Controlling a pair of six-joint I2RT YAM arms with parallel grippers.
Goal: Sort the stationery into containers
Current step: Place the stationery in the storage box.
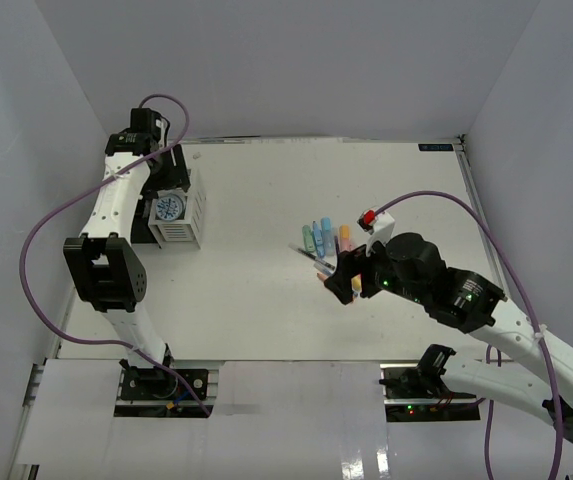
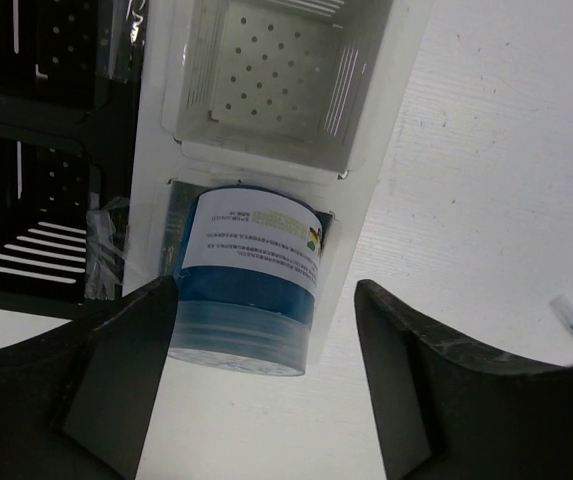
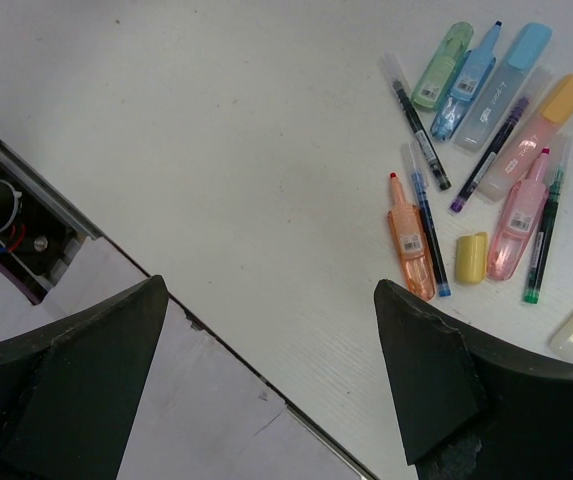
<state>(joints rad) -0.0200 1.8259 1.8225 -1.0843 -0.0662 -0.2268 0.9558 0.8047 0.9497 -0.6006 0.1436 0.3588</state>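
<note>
Blue tub (image 2: 248, 290) in organizer (image 2: 364, 130), between left jaws

Overhead view looks down; right wrist (much nearer) shares its markers (image 3: 517, 222).

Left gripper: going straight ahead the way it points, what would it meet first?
Probably the blue tub in the white organizer, framed by the open left gripper; depth is unclear.

Pale grey walls (image 1: 286, 60), white table (image 1: 256, 290)
</note>
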